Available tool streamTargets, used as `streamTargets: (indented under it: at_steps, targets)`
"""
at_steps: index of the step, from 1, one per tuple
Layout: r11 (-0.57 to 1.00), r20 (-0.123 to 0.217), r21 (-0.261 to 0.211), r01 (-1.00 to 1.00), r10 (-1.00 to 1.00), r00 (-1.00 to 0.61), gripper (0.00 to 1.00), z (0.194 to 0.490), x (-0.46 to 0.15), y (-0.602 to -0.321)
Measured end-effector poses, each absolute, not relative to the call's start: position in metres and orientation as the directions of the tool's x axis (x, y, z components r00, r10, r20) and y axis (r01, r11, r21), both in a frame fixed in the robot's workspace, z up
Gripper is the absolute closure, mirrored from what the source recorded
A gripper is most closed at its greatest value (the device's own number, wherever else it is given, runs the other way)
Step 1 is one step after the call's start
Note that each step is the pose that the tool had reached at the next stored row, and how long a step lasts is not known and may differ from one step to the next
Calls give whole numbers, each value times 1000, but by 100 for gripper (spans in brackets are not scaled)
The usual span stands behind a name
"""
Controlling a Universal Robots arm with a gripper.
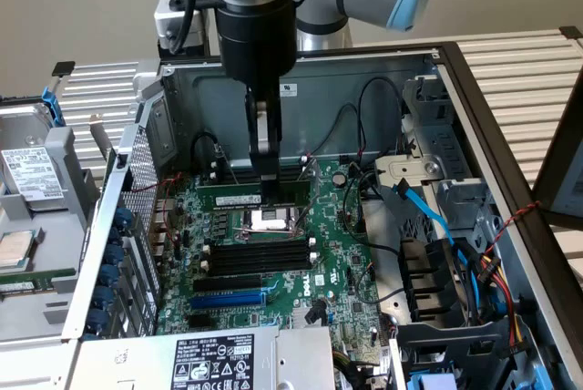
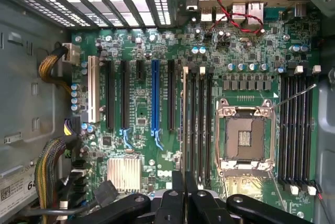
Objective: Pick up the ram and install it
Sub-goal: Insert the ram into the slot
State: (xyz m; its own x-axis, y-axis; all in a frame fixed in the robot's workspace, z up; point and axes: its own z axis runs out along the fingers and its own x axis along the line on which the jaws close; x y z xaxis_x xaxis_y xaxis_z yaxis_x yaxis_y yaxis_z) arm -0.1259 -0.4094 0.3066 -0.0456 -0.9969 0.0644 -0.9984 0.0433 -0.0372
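The ram (image 1: 239,198) is a long green stick with a white label. It stands on edge over the motherboard (image 1: 337,271), just behind the CPU socket (image 1: 271,219) in the exterior view and parallel to the black slots (image 1: 250,258). My gripper (image 1: 271,188) comes straight down from above and is shut on the ram's top edge near its middle. In the wrist view the ram (image 2: 184,119) is a thin pale line running away from my gripper (image 2: 184,187), beside the black slots (image 2: 201,124). I cannot tell whether it touches a slot.
The open case's metal walls (image 1: 364,76) ring the board. A blue slot (image 1: 228,299) lies toward the front. Blue and black cables (image 1: 424,212) crowd the exterior view's right beside a drive bay (image 1: 437,308). A labelled power supply (image 1: 228,358) sits in front.
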Motion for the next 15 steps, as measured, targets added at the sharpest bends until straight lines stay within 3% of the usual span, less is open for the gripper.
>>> streamTargets:
  at_steps: [15]
  targets:
    - [53, 64, -48, -997, -996, -56, 87, 282, -126, -409]
